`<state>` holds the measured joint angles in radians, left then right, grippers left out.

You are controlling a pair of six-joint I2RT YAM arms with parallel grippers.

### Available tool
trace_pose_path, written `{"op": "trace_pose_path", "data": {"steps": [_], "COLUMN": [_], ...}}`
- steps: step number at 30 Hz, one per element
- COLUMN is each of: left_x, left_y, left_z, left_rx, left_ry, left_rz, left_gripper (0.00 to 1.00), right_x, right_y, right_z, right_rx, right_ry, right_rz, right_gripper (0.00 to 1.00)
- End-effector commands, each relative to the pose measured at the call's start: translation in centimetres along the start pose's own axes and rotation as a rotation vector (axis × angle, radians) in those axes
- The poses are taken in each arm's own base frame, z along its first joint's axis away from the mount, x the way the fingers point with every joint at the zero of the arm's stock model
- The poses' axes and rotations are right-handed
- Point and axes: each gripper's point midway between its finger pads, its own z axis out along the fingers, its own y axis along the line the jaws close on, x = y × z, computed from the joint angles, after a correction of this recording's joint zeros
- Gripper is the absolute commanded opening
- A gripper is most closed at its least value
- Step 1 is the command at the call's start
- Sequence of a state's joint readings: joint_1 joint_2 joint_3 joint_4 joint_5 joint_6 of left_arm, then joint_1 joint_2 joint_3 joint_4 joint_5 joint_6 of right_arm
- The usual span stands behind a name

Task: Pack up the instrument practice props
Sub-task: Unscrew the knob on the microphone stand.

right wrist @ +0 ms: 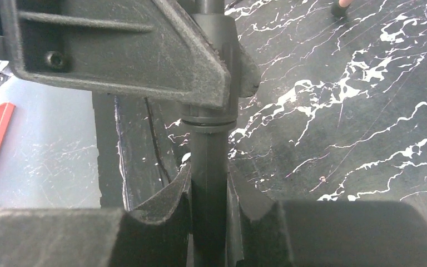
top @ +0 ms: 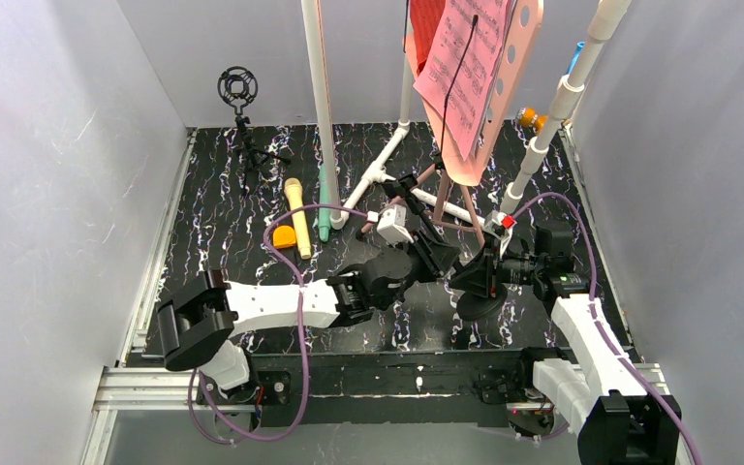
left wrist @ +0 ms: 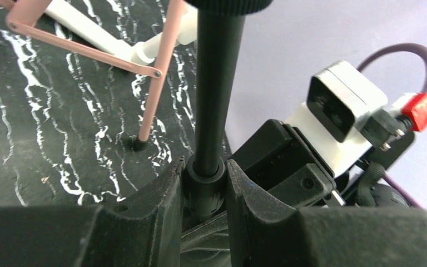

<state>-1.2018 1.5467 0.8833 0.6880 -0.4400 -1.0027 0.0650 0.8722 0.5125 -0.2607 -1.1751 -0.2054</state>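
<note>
Closest of all, the black fingers of the left tool (left wrist: pixel 204 169) are seen shut tight on a black round pole (left wrist: pixel 217 83), one finger on each side of a thick ring on it. The same pole is squeezed by the right tool (right wrist: pixel 208 177), which is nearly closed. The two tools are set just beside each other along the pole, from opposite sides. The pole's long way runs up out of both tools; whether it stands straight or leans cannot be told. A thin pink leg (left wrist: pixel 154 94) with a black foot is planted on the black counter with white streaks (top: pixel 213 223) close by, but the pole is judged to belong to a separate black stand with a round black base. The pink hole-punched music stand is seen up at the back, with a pink sheet of music (top: pixel 465 77) on it. A yellow microphone (top: pixel 297 218) and a mint-green microphone (top: pixel 323 221) can be seen lying off to the left, nearer the left arm.
</note>
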Motion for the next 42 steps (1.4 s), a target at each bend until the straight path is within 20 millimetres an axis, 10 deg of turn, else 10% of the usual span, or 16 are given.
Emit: {"op": "trace_pose_path", "data": {"steps": [1,13,15,24,42], "left_x": [-1.4,-1.4,-1.5,-2.2,0.0], "left_y": [-0.9,-0.7,-0.7,-1.1,-3.0], "left_z": [-1.4,-2.3,-2.5,-3.7,-9.9], "left_rx": [-0.173,-0.441,-0.438,-0.315,0.442], "left_ry": [-0.008,0.034,0.037,0.021,-0.035], "left_rz": [-0.027,0.115,0.12,0.124,0.463], "left_gripper": [0.0,0.0,0.26,0.83,0.98], "right_x": [-1.8,-1.8,-1.8,-2.0,-1.9], "right_y": [-0.8,-1.0,-0.8,0.4,2.5], "right_z": [-0.2,-0.2,-0.2,-0.2,-0.4], "right_rx": [0.048,0.056,0.047,-0.018,-0.137], "right_ry": [-0.026,-0.029,-0.031,-0.043,-0.057], "right_rz": [-0.087,-0.079,-0.078,-0.085,-0.126], "right_gripper": [0.01,0.01,0.01,0.01,0.01]}}
